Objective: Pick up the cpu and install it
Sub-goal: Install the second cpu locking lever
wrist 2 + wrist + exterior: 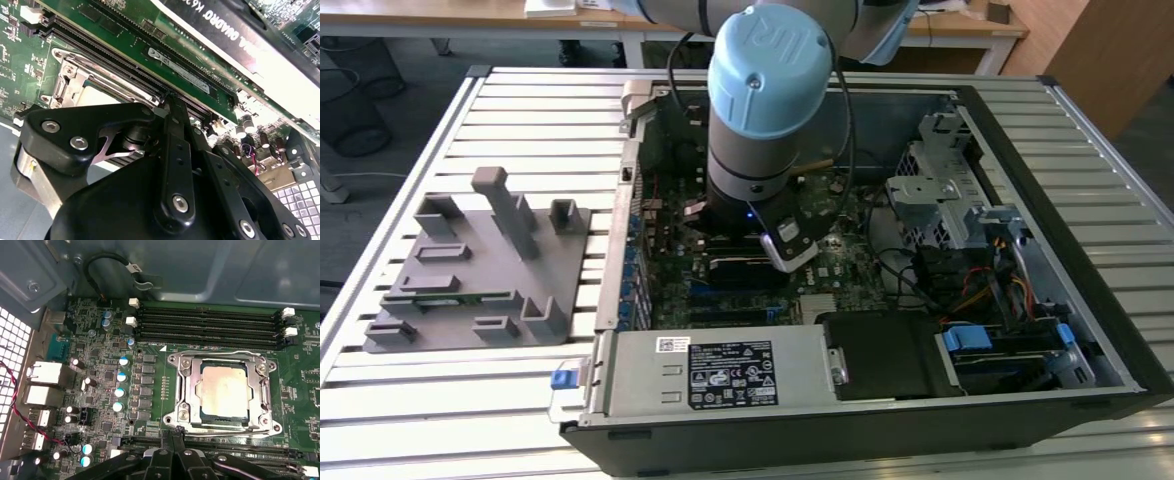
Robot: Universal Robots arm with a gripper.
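The cpu (223, 391), a flat square chip with a pale metal top, lies inside the metal socket frame (178, 390) on the green motherboard. A pale corner of the cpu (98, 96) also shows in the second wrist view, just beyond my black fingers. My gripper (172, 434) hangs low over the board beside the socket's edge, over the nearer memory slots. Its two fingers (170, 130) are pressed together, shut, with nothing between them. In the exterior view my arm (767, 100) reaches down into the open computer case.
Long memory slots (207, 325) run along the far side of the socket. A graphics card (235, 45) stands close beside the gripper. Capacitors (121, 376) and rear ports (45, 375) sit beside the socket. On the exterior view's left, a grey tray (467, 275) holds a green memory stick (447, 297).
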